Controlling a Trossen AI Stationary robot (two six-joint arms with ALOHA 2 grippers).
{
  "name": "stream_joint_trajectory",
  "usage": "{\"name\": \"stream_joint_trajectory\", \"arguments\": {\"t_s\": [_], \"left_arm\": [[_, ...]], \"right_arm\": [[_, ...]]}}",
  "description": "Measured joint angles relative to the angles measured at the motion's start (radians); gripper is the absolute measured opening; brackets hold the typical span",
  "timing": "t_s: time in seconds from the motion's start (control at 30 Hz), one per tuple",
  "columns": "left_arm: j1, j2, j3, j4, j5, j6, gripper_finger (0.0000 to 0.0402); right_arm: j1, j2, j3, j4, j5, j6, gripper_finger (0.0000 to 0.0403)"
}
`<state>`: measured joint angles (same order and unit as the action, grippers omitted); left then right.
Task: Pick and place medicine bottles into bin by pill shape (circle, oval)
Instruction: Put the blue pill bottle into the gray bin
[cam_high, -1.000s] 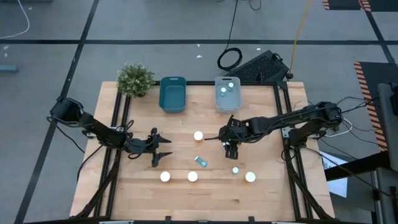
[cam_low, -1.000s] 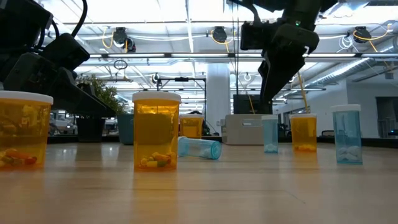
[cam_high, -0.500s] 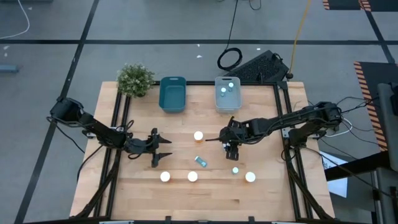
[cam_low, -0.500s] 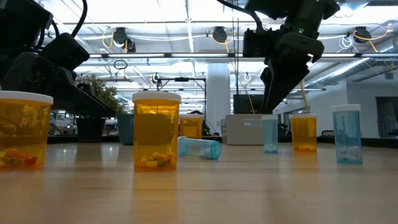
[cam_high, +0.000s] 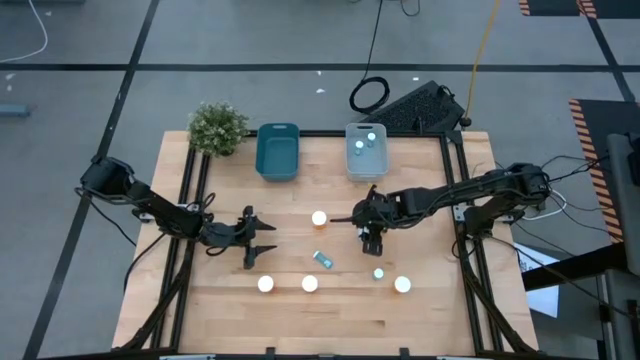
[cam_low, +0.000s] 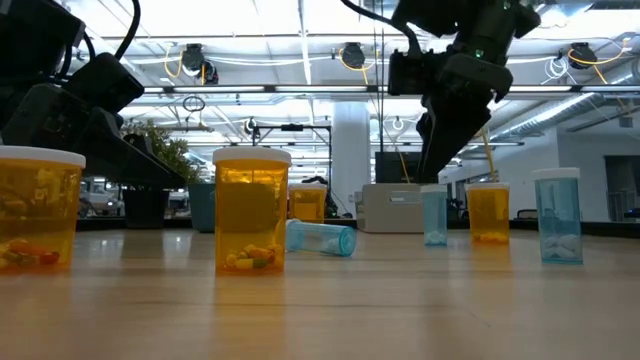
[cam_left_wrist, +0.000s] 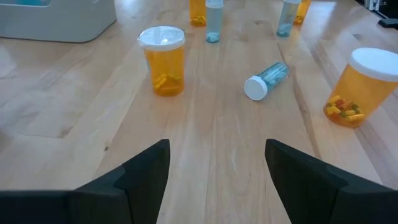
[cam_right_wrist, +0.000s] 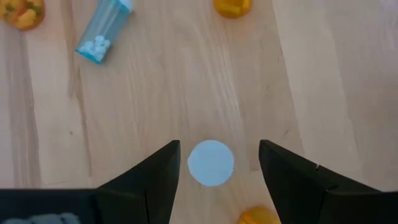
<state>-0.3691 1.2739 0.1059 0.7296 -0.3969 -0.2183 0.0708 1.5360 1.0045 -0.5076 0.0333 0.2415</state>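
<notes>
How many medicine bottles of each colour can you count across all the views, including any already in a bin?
Amber bottles: 5
Blue bottles on the table: 3
Blue bottles in the pale bin, at and: 2
Total: 10

On the wooden bench (cam_high: 420, 310): five amber-orange bottles (cam_high: 319, 218); three pale blue-teal bottles (cam_high: 322, 259); two plastic bins (cam_high: 278, 152); one potted plant (cam_high: 218, 127).
</notes>
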Motion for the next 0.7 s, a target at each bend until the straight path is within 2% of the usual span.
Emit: {"name": "stream_joint_trajectory", "arguments": {"t_s": [0.47, 0.7], "left_arm": [[0.0, 0.0, 0.0, 0.0, 0.0, 0.006, 0.0268], [0.0, 0.0, 0.0, 0.0, 0.0, 0.006, 0.0268]], "right_arm": [[-0.002, 0.0, -0.061, 0.062, -0.015, 0.007, 0.021], [-0.004, 0.0, -0.061, 0.062, -0.013, 0.007, 0.0173]]}}
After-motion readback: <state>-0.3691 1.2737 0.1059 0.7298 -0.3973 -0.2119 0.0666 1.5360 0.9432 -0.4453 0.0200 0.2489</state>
